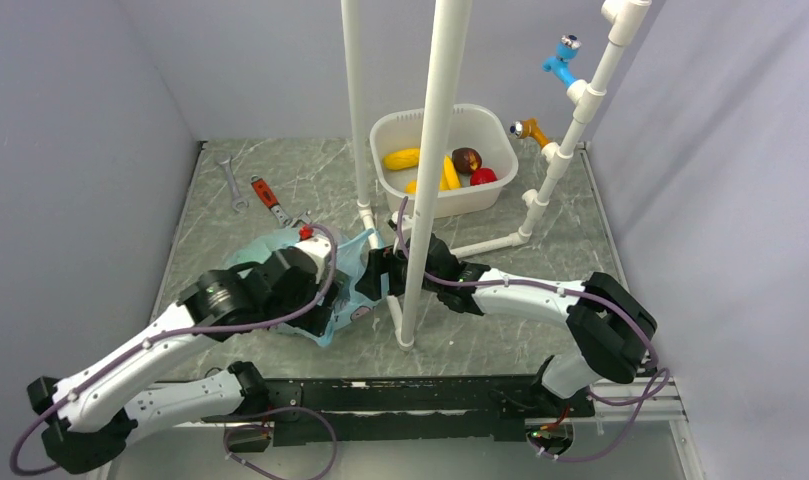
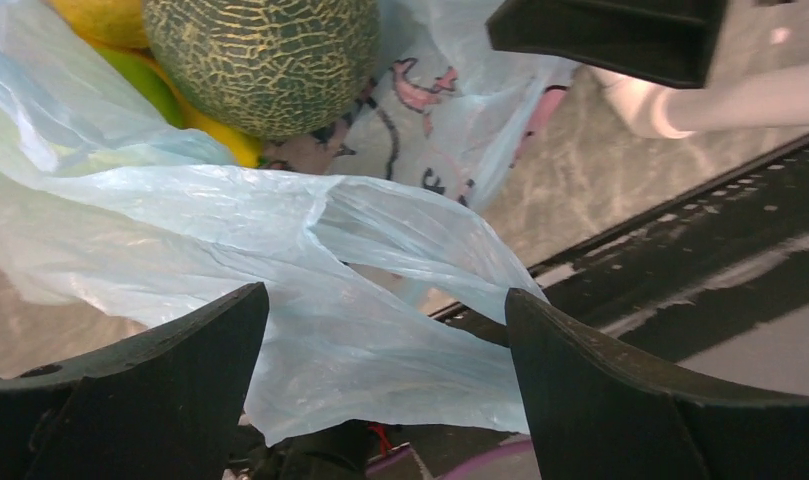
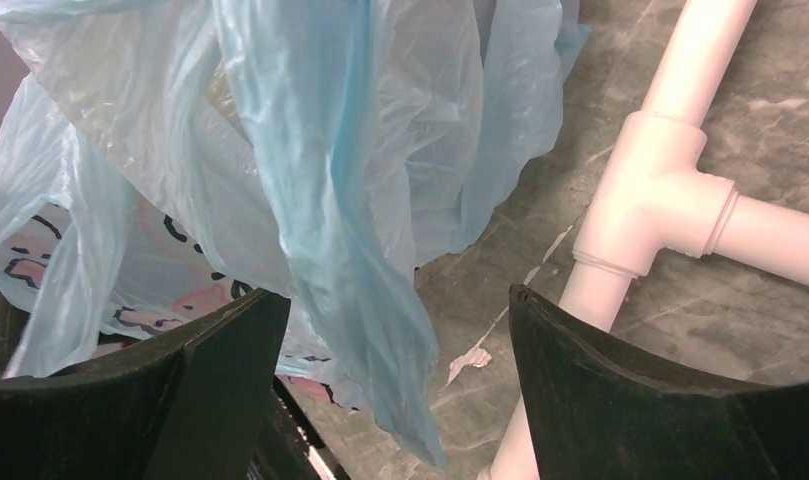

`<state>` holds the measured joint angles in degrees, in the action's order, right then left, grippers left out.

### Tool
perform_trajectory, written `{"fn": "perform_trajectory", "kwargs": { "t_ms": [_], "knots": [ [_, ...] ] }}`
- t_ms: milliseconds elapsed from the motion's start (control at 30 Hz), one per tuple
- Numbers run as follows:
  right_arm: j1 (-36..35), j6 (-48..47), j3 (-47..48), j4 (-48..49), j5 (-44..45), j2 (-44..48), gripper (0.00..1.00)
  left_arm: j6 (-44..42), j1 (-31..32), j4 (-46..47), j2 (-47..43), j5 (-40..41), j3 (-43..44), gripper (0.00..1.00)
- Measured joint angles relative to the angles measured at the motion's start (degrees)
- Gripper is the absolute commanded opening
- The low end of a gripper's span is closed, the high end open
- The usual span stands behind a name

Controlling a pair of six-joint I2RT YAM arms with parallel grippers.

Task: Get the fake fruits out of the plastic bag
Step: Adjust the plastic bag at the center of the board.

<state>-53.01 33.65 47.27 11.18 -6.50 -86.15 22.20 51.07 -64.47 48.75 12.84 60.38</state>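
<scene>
The light blue plastic bag (image 1: 348, 262) lies crumpled on the table between my two grippers. In the left wrist view the bag (image 2: 280, 250) holds a green netted melon (image 2: 265, 60), a yellow fruit (image 2: 225, 142) and a green fruit (image 2: 145, 85). My left gripper (image 2: 385, 310) is open, with bag film lying between its fingers. My right gripper (image 3: 395, 305) is open, and a hanging fold of the bag (image 3: 320, 170) droops between its fingers. A yellow lemon (image 1: 401, 158), a banana (image 1: 450, 172), a dark fruit (image 1: 467, 158) and a red fruit (image 1: 483, 177) lie in the white tub (image 1: 390, 133).
A white pipe post (image 1: 428, 180) stands just in front of my right wrist, and its tee joint (image 3: 660, 210) sits by the right finger. A red-handled wrench (image 1: 268, 198) and a silver wrench (image 1: 232, 184) lie at the back left. Grey walls close in both sides.
</scene>
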Motion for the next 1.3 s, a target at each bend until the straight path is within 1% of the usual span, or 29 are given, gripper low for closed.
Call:
{"fn": "perform_trajectory", "kwargs": {
  "t_ms": [33,100,167,200,233,267,367,500,567,600,700,767,800,833,867,933,1000,1100,1133,1167,1233,1300],
  "knots": [
    [0.00,0.13,0.00,-0.20,0.04,0.00,0.80,0.72,1.22,-0.31,1.14,1.86,0.02,0.83],
    [0.00,0.57,0.00,-0.31,0.13,0.00,0.76,2.49,2.86,-1.60,3.50,5.44,0.50,0.63],
    [0.00,0.98,0.00,-0.37,0.35,0.00,0.70,3.76,3.19,-3.02,5.20,8.68,1.49,0.33],
    [0.00,1.16,-0.02,-0.35,0.50,0.00,0.66,4.72,3.19,-3.52,5.44,9.66,1.84,0.16],
    [0.00,1.42,-0.09,-0.26,0.81,0.00,0.60,5.14,3.19,-4.13,5.44,11.30,2.23,0.03],
    [0.00,1.64,-0.26,-0.11,1.40,0.00,0.53,6.08,3.19,-4.70,5.16,12.50,2.54,0.00],
    [0.02,2.40,-1.64,0.39,2.97,0.17,0.24,9.07,3.30,-7.98,2.86,17.31,2.97,0.00],
    [0.02,3.17,-3.26,0.35,4.39,0.79,0.07,14.19,3.30,-13.86,-1.22,23.32,3.72,0.00],
    [-0.02,3.69,-3.34,0.59,4.55,0.94,0.02,17.81,3.30,-16.96,-3.37,26.14,4.76,0.00],
    [-0.11,3.89,-3.37,0.94,4.52,1.01,0.01,19.47,3.30,-17.97,-4.50,27.26,5.38,0.00],
    [-0.52,4.70,-3.67,2.99,4.55,1.88,0.02,24.61,3.41,-18.51,-9.55,29.66,6.29,0.00],
    [-0.74,5.38,-4.07,4.76,4.26,2.64,0.06,26.58,3.52,-17.77,-14.67,29.86,6.27,0.00],
    [-0.81,5.53,-4.17,5.77,3.63,2.89,0.06,26.86,3.54,-16.50,-17.64,29.57,6.16,0.05],
    [-0.83,5.55,-4.17,6.43,2.95,2.93,0.06,26.99,3.56,-15.56,-20.44,29.11,6.03,0.19],
    [-0.81,5.49,-4.17,7.13,2.16,2.93,0.08,26.82,3.56,-14.60,-23.30,28.55,5.81,0.37],
    [-0.76,4.90,-4.17,6.97,1.46,2.89,0.16,25.51,3.54,-13.00,-27.87,27.30,5.05,0.65],
    [-0.24,3.80,-4.17,5.77,1.05,2.62,0.20,23.87,3.48,-11.76,-30.99,25.83,4.61,0.80],
    [0.17,2.49,-4.17,4.48,0.07,2.45,0.21,20.22,3.45,-10.08,-31.63,22.95,5.07,0.92],
    [0.22,2.19,-4.17,4.33,-0.15,2.45,0.21,19.06,3.45,-10.03,-30.93,22.38,5.92,0.97],
    [0.22,1.86,-4.17,4.22,-0.44,2.45,0.22,17.42,3.45,-10.47,-29.22,21.77,8.24,0.99],
    [0.22,1.36,-4.15,3.69,-1.07,2.45,0.22,14.45,3.45,-10.38,-25.62,21.46,12.55,1.00],
    [0.22,1.09,-4.13,3.13,-1.36,2.45,0.22,10.64,3.45,-10.43,-19.63,21.59,18.25,0.99]
  ]
}}
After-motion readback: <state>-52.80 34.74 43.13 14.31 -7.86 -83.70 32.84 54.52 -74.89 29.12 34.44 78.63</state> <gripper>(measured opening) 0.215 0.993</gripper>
